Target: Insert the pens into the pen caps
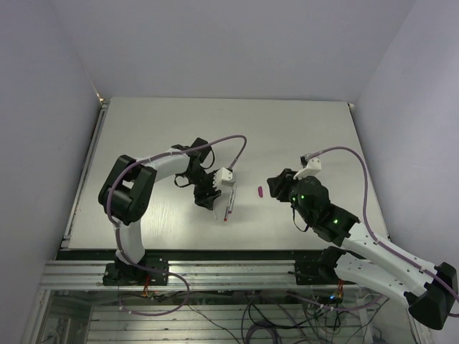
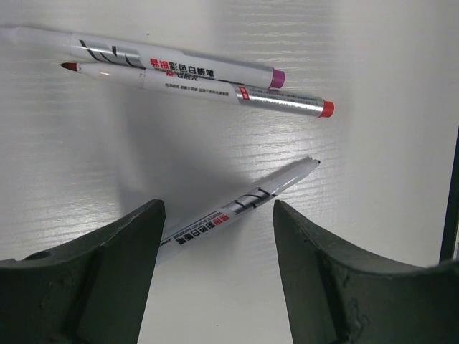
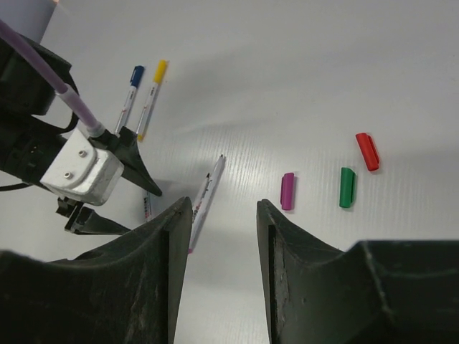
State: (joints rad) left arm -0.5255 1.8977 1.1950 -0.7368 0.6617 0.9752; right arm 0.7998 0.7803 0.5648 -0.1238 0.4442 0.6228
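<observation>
Three white pens lie under my left gripper [image 2: 219, 211]. One has a purple end [image 2: 179, 64], one beside it a red tip and red end [image 2: 215, 89]. The third, dark-tipped pen [image 2: 240, 204] lies on the table between the open jaws, touching neither. From above, the left gripper [image 1: 215, 203] hovers by these pens [image 1: 229, 208]. My right gripper [image 3: 224, 204] is open with nothing in it. Past it lie a magenta cap [image 3: 287, 191], a green cap [image 3: 347, 187] and a red cap [image 3: 367, 151]. A magenta-tipped pen [image 3: 204, 201] lies left of them.
Two more pens, one with a blue cap [image 3: 130, 93] and one with a yellow cap [image 3: 151, 97], lie side by side farther back on the white table [image 1: 301, 136]. The two grippers face each other across the magenta cap [image 1: 259, 191]. Grey walls bound the table.
</observation>
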